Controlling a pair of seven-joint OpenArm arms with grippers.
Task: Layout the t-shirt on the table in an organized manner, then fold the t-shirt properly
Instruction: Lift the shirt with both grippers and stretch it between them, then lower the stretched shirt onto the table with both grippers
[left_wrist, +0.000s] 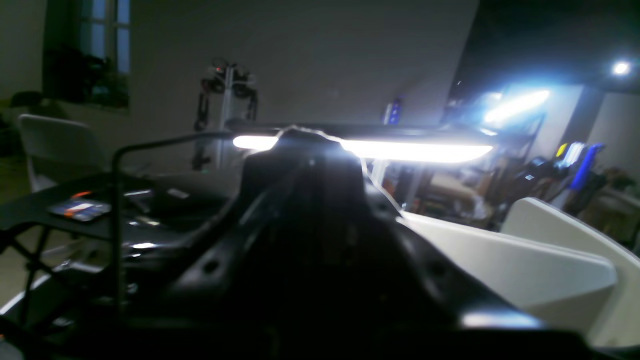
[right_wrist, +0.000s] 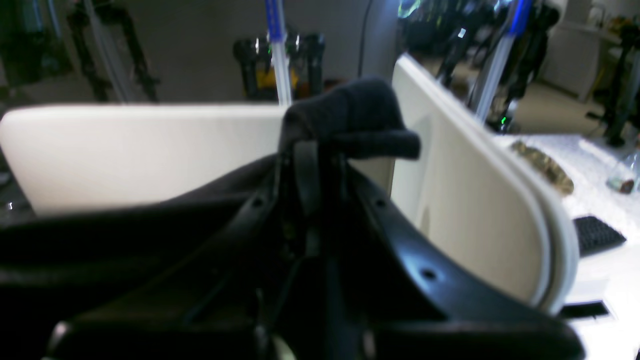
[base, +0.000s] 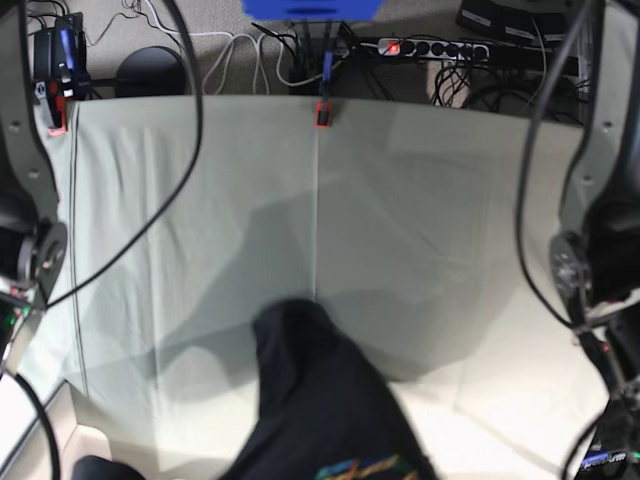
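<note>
t-shirt (base: 320, 400) is a dark bunched shape held up in the air over the near part of the tabletop (base: 420, 200), rainbow graphic just peeking out at the bottom of the base view, rest of it hanging from the arms. right claw (right_wrist: 320, 145) is clamped on a fold of the black fabric, you can see it poking out past the tips. left claw (left_wrist: 310, 145) is closed too, looks like dark cloth pinched in it but it's blurry so not sure. my guess for doing this step well: carry both corners out over the pale cloth toward the red clamp (base: 323, 114) at the far edge, keep them level and apart so it drapes flat, no twist.
</note>
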